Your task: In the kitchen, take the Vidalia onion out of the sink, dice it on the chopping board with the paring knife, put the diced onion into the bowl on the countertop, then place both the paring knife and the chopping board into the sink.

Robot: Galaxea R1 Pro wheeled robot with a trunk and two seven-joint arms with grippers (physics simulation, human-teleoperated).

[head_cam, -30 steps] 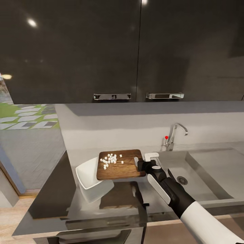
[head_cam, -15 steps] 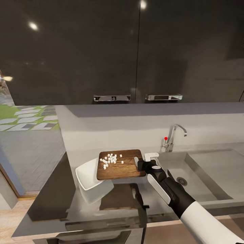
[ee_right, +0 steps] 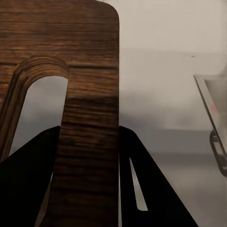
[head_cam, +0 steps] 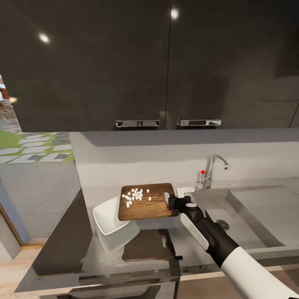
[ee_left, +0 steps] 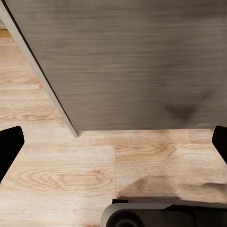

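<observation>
My right gripper (head_cam: 171, 202) is shut on the slotted right end of the chopping board (head_cam: 146, 202), holding it level just above the countertop (head_cam: 62, 236). The diced onion (head_cam: 135, 195) lies scattered on the board's left half. The white bowl (head_cam: 107, 216) sits tilted under the board's left edge. To the right lies the sink (head_cam: 249, 207) with its tap (head_cam: 212, 165). In the right wrist view the board (ee_right: 90, 94) fills the gap between the black fingers (ee_right: 28, 184). My left gripper (ee_left: 113, 146) is open, hanging over a wooden floor. The paring knife is out of view.
Dark glossy wall cabinets (head_cam: 166, 62) with chrome handles (head_cam: 137, 123) hang above the backsplash. A small white object (head_cam: 185, 191) rests by the sink's back-left corner. Beside my left gripper stands a grey cabinet panel (ee_left: 132, 61).
The head camera has shifted slightly, so the cabinets, tap and counter moved down in the picture. The board, the onion pieces and my right arm hold the same places relative to each other.
</observation>
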